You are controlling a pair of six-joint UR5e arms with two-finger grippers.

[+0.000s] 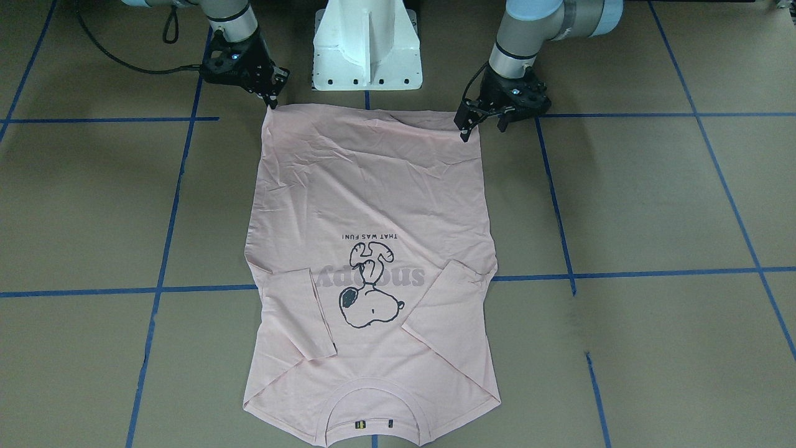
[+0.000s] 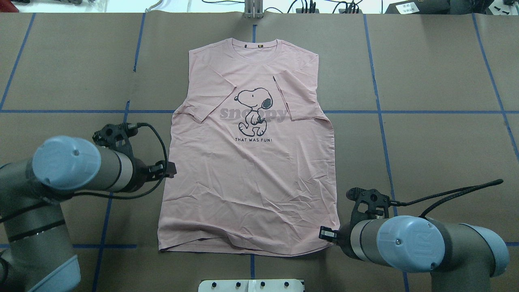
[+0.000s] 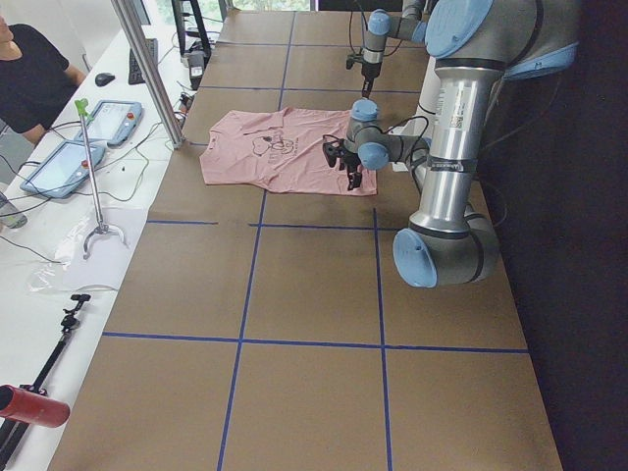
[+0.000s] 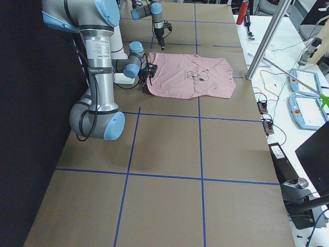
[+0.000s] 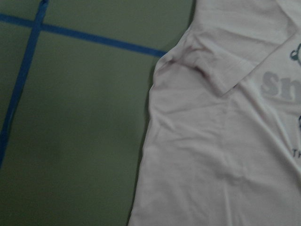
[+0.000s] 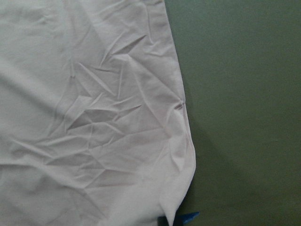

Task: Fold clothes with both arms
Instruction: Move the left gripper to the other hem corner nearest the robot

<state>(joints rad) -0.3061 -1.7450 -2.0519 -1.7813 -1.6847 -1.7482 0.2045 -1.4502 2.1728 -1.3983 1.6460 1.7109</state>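
Front camera first: the pink T-shirt (image 1: 373, 186) lies flat, print up, on the brown table (image 1: 653, 199), with the hem on the robot's side, the collar (image 1: 373, 404) away and both sleeves (image 1: 298, 311) folded in over the chest. The left gripper (image 1: 482, 129) is at one hem corner, fingers spread, nothing between them. The right gripper (image 1: 272, 99) tips onto the other corner, and it's pinched. My guess is they're placed so both corners lift together. Overhead: soft thin jersey, creased near the hem, ribbed neck, black-outlined dog print (image 2: 253, 111). Side cameras: too small to add anything. Left wrist: side edge and one of the sleeves (image 5: 221, 70). Right wrist: crumpled hem corner against the matte table
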